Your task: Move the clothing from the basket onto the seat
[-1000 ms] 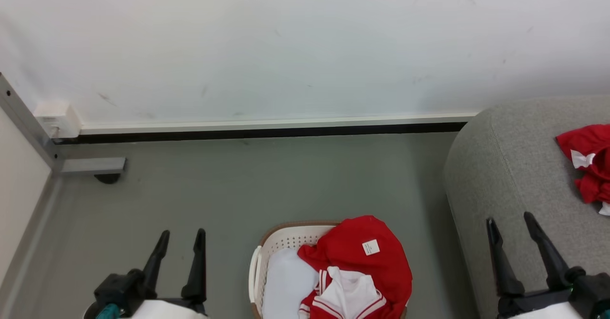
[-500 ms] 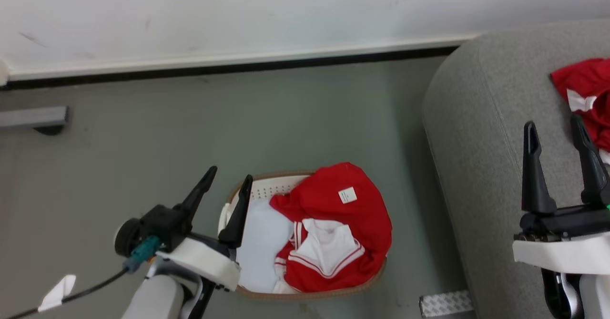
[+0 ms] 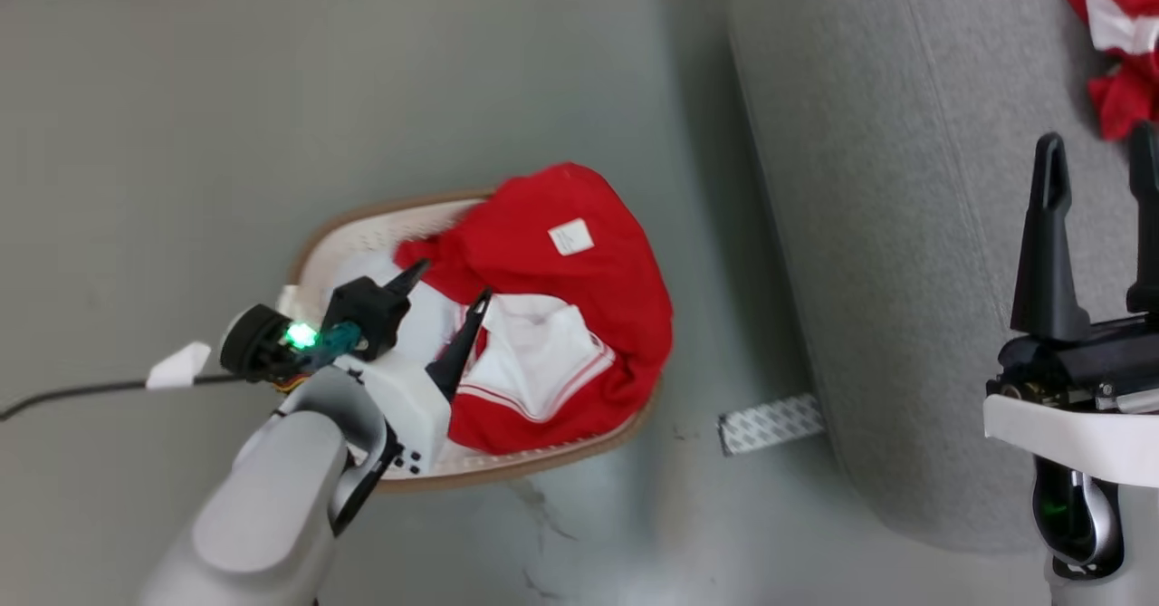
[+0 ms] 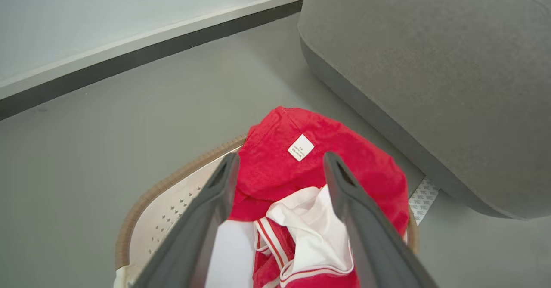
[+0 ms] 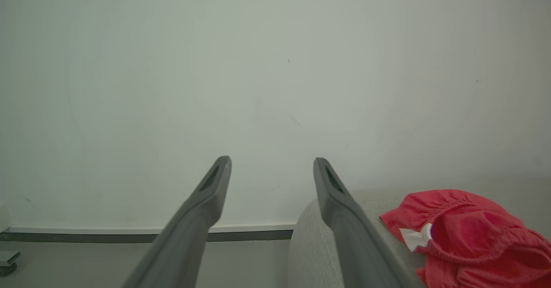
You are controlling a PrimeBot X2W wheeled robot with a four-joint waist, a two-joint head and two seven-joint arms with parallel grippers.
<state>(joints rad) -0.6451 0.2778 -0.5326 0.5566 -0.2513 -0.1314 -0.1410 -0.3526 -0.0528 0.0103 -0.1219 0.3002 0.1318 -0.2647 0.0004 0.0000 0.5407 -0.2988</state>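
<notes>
The basket (image 3: 312, 244) stands on the floor near the seat (image 3: 869, 226), with a patterned strip (image 3: 770, 423) at the seat's foot and the red clothing (image 3: 589, 289) heaped in the basket. The left gripper (image 3: 453, 282) angles down over the clothing, fingers wide and empty, and its arm hides the basket's near-left corner. The right gripper (image 3: 1098, 139) hangs wide and empty over the seat beside a second garment (image 3: 1118, 99), which the frame edge cuts off.

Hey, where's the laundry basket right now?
In the head view the basket sits on the floor left of centre, left of the grey sofa, with the left gripper over the red clothing inside.
</notes>
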